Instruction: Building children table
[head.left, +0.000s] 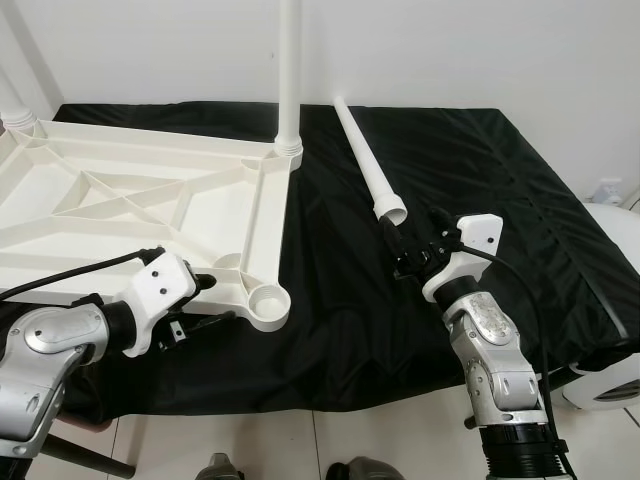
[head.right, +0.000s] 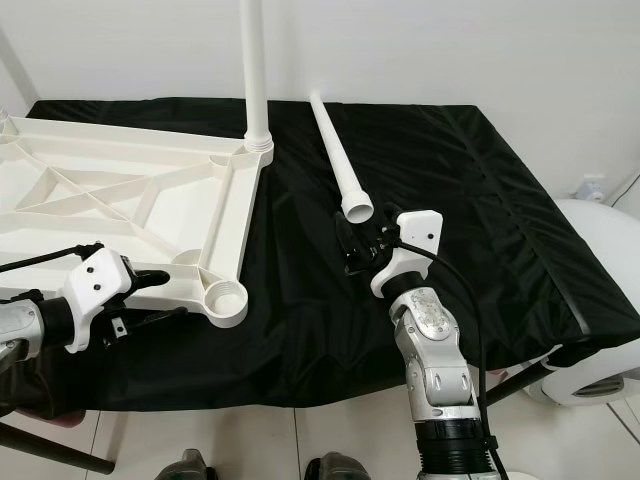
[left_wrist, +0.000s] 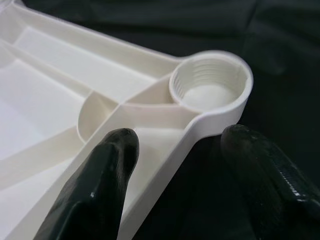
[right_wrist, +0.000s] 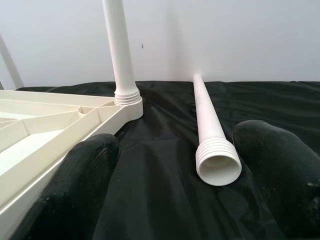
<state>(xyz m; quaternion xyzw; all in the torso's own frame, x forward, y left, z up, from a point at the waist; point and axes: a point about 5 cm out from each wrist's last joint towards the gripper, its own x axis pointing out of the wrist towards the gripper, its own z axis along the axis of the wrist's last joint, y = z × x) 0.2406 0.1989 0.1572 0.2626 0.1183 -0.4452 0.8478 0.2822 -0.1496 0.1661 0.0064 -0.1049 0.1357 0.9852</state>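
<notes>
— Where is the white tabletop (head.left: 130, 205) found?
— It is laid upside down on the black cloth (head.left: 480, 180), with two legs (head.left: 290, 70) stood upright in the far corner sockets. The near empty socket (left_wrist: 210, 87) is just ahead of the left gripper (left_wrist: 177, 150), whose fingers are spread apart astride the tabletop's edge.

— And the loose leg (right_wrist: 210, 130)?
— It is laid flat on the cloth, its threaded end just ahead of the right gripper (head.right: 358, 243), whose fingers are held apart.

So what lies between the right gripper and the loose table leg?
Only bare black cloth: the right wrist view shows the right gripper open just before the loose leg.
</notes>
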